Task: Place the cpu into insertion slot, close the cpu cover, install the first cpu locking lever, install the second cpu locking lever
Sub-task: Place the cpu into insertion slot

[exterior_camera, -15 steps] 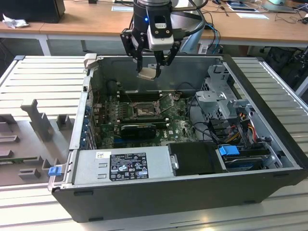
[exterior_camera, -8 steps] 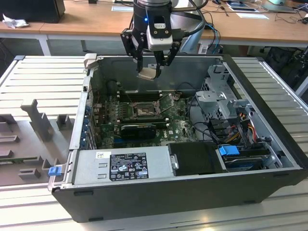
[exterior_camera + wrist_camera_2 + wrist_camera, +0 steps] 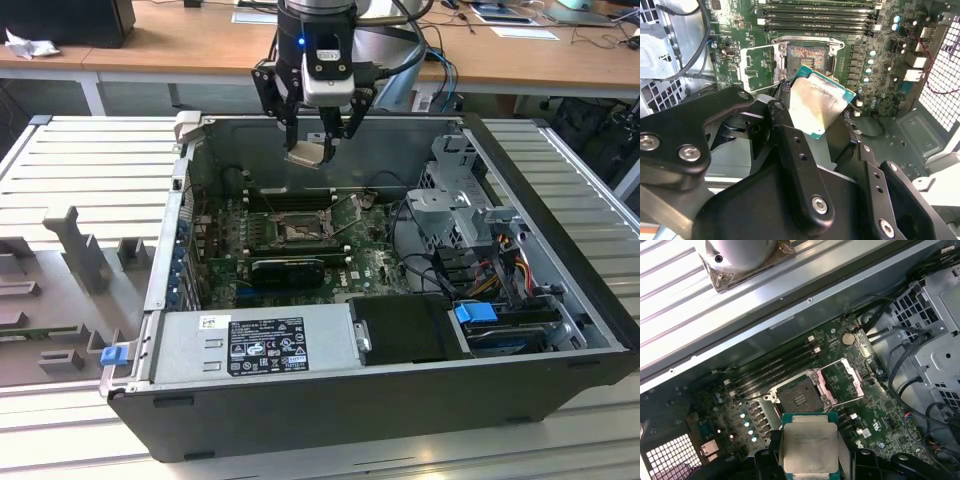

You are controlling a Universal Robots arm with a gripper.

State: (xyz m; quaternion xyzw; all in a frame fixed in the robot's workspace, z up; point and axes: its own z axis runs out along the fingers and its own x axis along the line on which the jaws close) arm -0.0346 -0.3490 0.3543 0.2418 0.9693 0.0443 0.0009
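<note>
Tool: The gripper (image 3: 312, 150) was held up in the air above the open computer case (image 3: 560, 330), over the far part of the green board (image 3: 375, 262).
Grip: The fingers (image 3: 776, 111) were closed in from two sides on the cpu (image 3: 810, 447). Only a gap as wide as the chip was left between them, and nothing else was held.
Cpu: The chip was held high, well apart from the board. Its silver face was seen in the first wrist view. In the second wrist view it was seen tilted, with one corner lower than the rest.
Insertion slot: The insertion slot (image 3: 801, 399) was seen bare, with nothing laid in it. It was found down on the board, just beside the long memory sticks (image 3: 820, 15).
Cpu cover: The cpu cover (image 3: 842, 380) was flipped open and laid back right beside the slot, joined to it along one edge.
Levers: It could not be told just where the two thin levers stood. With the cover open, neither one was judged to be locked down.
Done: The chip was judged to be picked up and brought over the case. That much was judged ready.
Left: The chip was not yet set in the slot. The cover was not yet shut. Both levers were not yet put in place. The job was judged to be near its start.
</note>
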